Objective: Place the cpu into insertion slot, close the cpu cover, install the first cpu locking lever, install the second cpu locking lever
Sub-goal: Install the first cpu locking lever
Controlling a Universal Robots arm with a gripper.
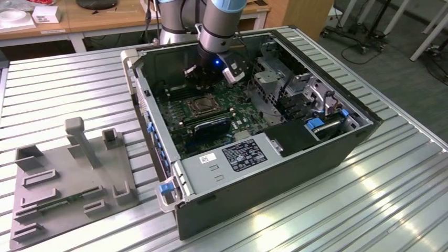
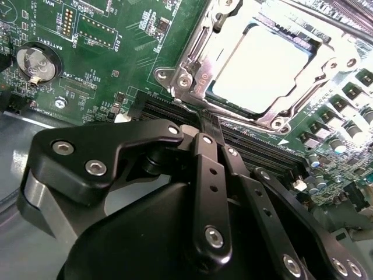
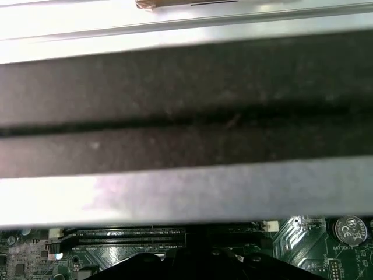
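**Gripper closed beside the covered socket**

In the exterior view, the arm (image 1: pixel 218 26) reaches down into an open computer case (image 1: pixel 280 163) standing on a slatted metal table (image 1: pixel 392 199). The gripper (image 1: pixel 203 80) hangs low over the motherboard (image 1: pixel 234 100), close to the insertion slot (image 1: pixel 199 106). A grey fixture (image 1: pixel 63 184) lies well apart, toward the exterior view's left.

In the second wrist view, the black fingers (image 2: pixel 205 169) are pressed together, their tips over the memory slots (image 2: pixel 262 149) just beside the socket. The cpu (image 2: pixel 265 70) sits in the slot. The cpu cover (image 2: pixel 195 64) lies down over it, its window framing the silver top. A coin battery (image 2: pixel 38 63) sits apart on the board.

In the first wrist view, a blurred dark band (image 3: pixel 186 105) crosses the frame, with the memory slots and coin battery on the board beside it.
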